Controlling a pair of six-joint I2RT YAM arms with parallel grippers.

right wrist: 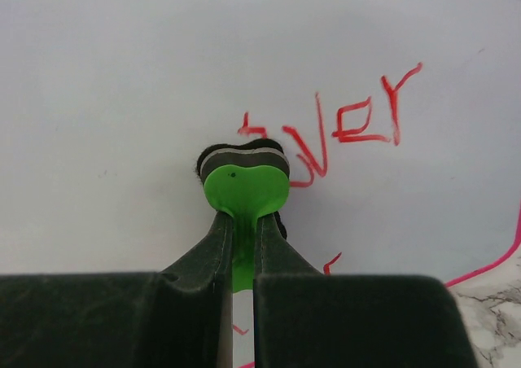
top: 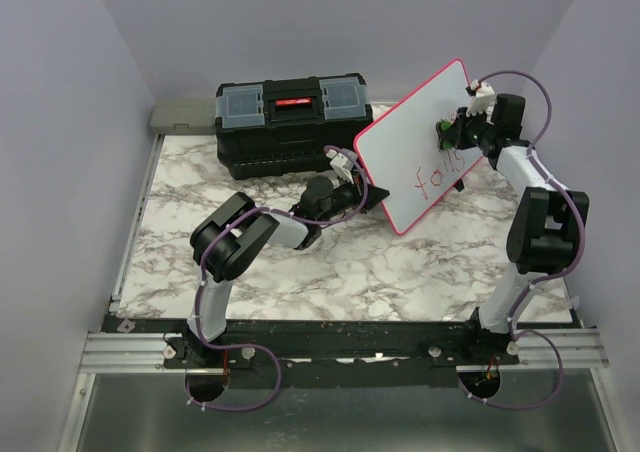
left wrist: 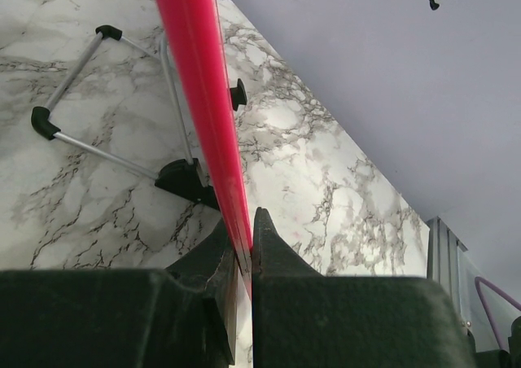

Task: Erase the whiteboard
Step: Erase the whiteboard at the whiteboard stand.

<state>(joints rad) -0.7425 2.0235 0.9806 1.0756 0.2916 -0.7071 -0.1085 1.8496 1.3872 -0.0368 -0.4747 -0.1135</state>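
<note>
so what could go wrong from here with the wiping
1. The left gripper pinches only the thin pink rim of the whiteboard, so pressure from wiping could swing the board or slip it loose.
2. The right gripper holds the green eraser by a narrow tab; dragging it sideways might twist it out.
3. The red writing spreads beyond the eraser, so a short stroke would likely leave letters behind.

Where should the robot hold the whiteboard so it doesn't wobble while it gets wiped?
Probably by its thin pink rim, coming in edge-on from the left arm's side. The whiteboard is flat, thin and tilted up, so jaws fit one on the front, one on the back. The left gripper pinches it that way, clear of the red writing.
</note>
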